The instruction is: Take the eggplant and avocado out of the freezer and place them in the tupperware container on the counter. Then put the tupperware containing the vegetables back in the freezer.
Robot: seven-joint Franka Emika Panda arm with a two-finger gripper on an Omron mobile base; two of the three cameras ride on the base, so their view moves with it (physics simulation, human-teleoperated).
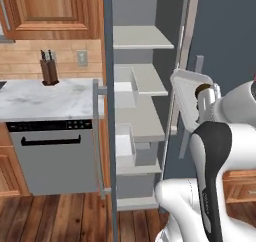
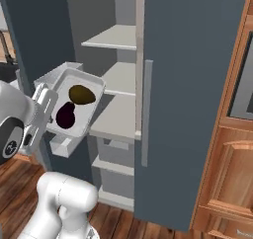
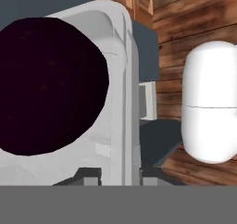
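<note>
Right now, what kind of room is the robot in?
It looks like a kitchen. There is a tall open freezer with shelves, a marble counter over a dishwasher, and a knife block by the wall.

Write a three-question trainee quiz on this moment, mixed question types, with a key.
1. True or false: the avocado and the eggplant both lie in the tupperware container.
2. The gripper is: A) open above the counter; B) shut on the container's rim; C) shut on a freezer drawer.
3. Fill in: the container is held tilted in front of the open ____.

Key: 1 true; 2 B; 3 freezer.
</note>
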